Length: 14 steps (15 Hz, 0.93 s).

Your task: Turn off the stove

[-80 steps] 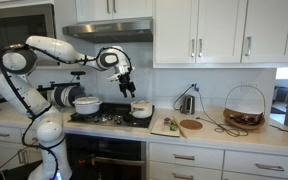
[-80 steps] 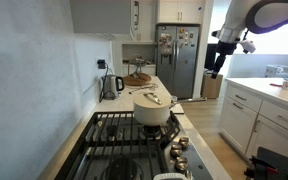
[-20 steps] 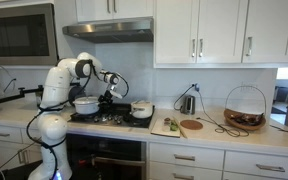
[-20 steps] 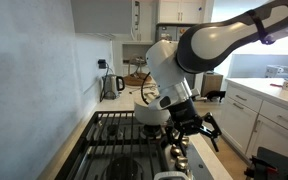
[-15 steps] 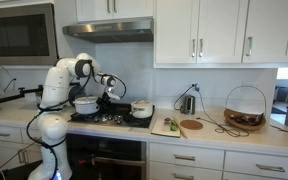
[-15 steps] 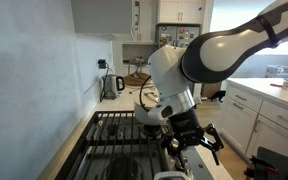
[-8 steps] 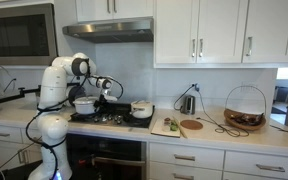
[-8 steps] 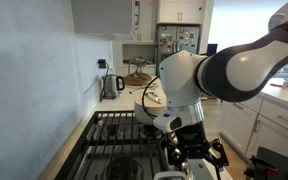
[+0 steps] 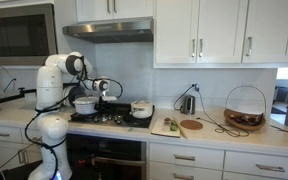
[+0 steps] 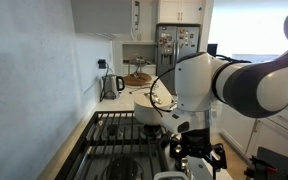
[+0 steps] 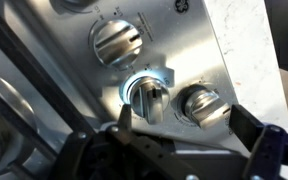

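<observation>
Hand (image 11: 180,112) spread wide, holding nothing, dark fingers (image 11: 127,122) close over the stove (image 11: 234,50), brushed-steel control strip directly beneath. Ahead of the fingers, a round ridged far knob (image 11: 119,42); just inside one fingertip, a similar lit knob (image 11: 149,95) ringed in blue glow; between the fingers, a matching knob (image 11: 204,106).

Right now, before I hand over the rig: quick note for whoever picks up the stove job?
Gripper: open, empty, hovering over the stove's knob panel.
Knobs: four show in the wrist view. One knob has a lit ring at its base, just beyond the fingertips; nothing is gripped.
White pot sits on the stove.
Done: approach to the knobs.
Left: probably close on the lit knob and turn it off. No flame is visible, so check the ring.
</observation>
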Tool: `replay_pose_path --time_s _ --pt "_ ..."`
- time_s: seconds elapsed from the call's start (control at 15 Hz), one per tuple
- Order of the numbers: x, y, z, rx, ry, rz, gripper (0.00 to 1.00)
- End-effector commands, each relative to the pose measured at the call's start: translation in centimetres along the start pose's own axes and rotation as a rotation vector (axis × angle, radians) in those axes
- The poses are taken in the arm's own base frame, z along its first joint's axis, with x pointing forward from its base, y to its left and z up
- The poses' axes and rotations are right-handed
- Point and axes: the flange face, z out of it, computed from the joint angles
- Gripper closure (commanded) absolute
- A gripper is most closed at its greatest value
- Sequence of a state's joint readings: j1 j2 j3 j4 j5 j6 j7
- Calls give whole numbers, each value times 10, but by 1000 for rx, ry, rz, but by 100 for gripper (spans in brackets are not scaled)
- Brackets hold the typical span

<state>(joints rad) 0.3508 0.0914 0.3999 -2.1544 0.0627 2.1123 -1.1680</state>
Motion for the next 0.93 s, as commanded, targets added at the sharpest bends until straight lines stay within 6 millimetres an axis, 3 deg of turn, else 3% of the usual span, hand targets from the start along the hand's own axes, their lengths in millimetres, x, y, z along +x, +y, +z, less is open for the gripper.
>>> replay_pose_path --time_s 0.0,0.53,0.73,0.87 --pt "-4 -14 -1 -48 -49 28 0" --pt "-5 -17 0 -67 -51 31 4" --pt "-3 -16 -1 -76 -48 28 19" --pt "-2 -15 -1 -78 -47 25 39"
